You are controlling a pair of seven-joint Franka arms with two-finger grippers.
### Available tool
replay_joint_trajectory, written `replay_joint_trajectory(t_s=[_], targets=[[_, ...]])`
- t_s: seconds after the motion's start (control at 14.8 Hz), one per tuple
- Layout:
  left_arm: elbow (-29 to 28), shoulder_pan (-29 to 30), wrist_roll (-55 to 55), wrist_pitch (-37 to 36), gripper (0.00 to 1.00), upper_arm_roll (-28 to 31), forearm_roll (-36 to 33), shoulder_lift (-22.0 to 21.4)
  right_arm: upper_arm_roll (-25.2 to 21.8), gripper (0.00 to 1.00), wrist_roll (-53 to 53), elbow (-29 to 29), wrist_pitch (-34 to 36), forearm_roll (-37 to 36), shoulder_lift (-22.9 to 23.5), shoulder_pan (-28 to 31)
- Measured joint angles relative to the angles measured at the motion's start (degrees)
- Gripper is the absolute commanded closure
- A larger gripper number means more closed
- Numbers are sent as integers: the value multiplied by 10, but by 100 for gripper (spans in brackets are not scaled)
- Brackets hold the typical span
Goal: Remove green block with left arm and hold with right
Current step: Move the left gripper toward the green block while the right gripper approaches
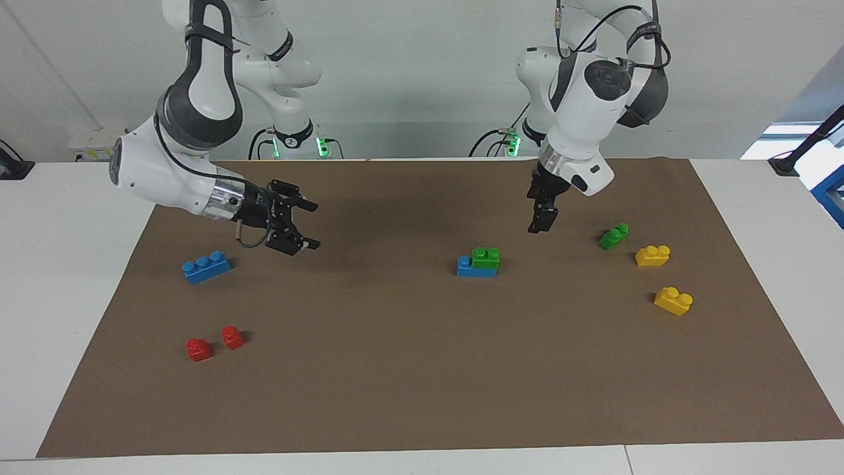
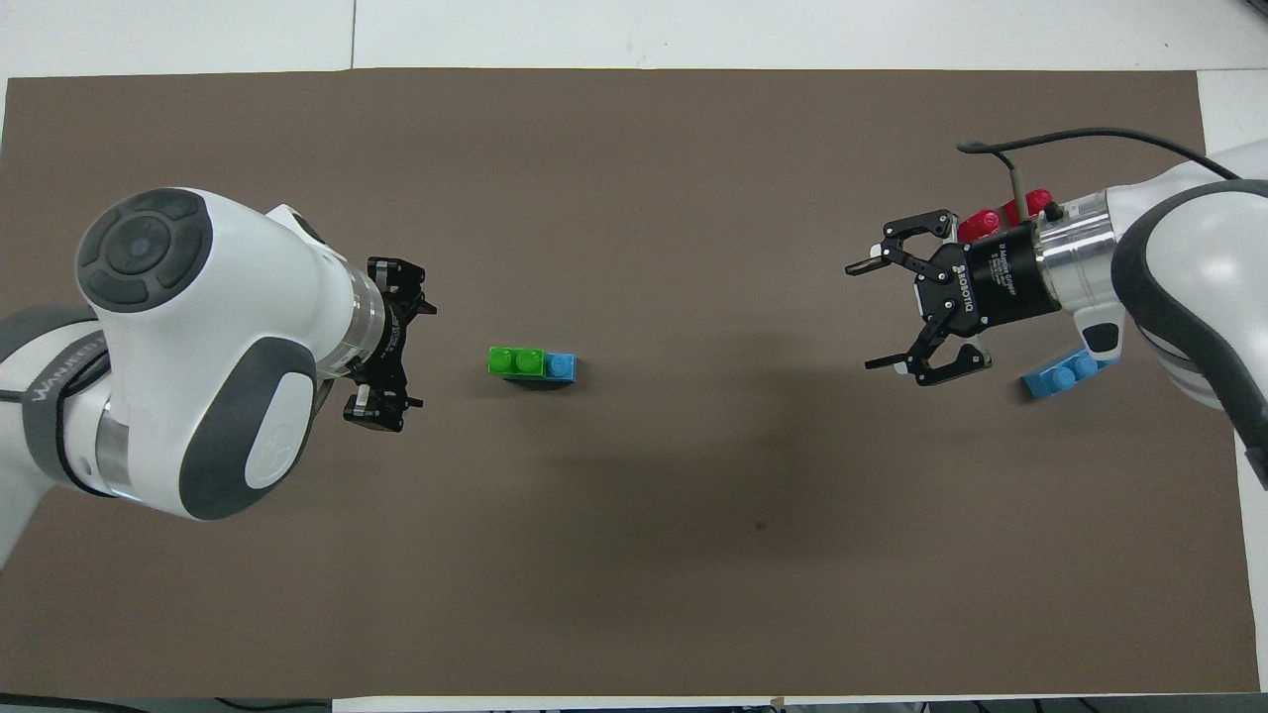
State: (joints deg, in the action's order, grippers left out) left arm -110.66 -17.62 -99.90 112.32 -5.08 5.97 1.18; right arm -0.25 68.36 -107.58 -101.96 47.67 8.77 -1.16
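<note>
The bright-green two-stud block [image 1: 486, 258] sits on one end of a blue brick [image 1: 465, 267] in the middle of the brown mat; the pair also shows in the overhead view, green block [image 2: 516, 361] on blue brick [image 2: 562, 366]. My left gripper [image 1: 538, 227] points down, open and empty, above bare mat beside the stack, toward the left arm's end; it also shows in the overhead view [image 2: 426, 355]. My right gripper [image 1: 316, 226] is open and empty, held above the mat toward the right arm's end, well apart from the stack; it also shows in the overhead view [image 2: 862, 317].
A slimmer, darker green brick [image 1: 613, 236] and two yellow bricks [image 1: 653, 256] [image 1: 673, 301] lie toward the left arm's end. A loose blue brick [image 1: 206, 267] and two red bricks [image 1: 198, 349] [image 1: 233, 337] lie toward the right arm's end.
</note>
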Motion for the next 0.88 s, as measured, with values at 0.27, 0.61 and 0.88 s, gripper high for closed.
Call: replay_joint_trajectory(t_s=[0.27, 0.61, 0.88], targets=[[3, -7, -31, 28, 0, 0, 0, 26, 0, 0, 28, -5, -23, 4, 12, -21], [26, -18, -48, 41, 0, 0, 0, 76, 0, 0, 33, -12, -58, 17, 25, -47], [30, -18, -60, 72, 0, 0, 0, 89, 1, 0, 34, -41, -110, 43, 28, -82]])
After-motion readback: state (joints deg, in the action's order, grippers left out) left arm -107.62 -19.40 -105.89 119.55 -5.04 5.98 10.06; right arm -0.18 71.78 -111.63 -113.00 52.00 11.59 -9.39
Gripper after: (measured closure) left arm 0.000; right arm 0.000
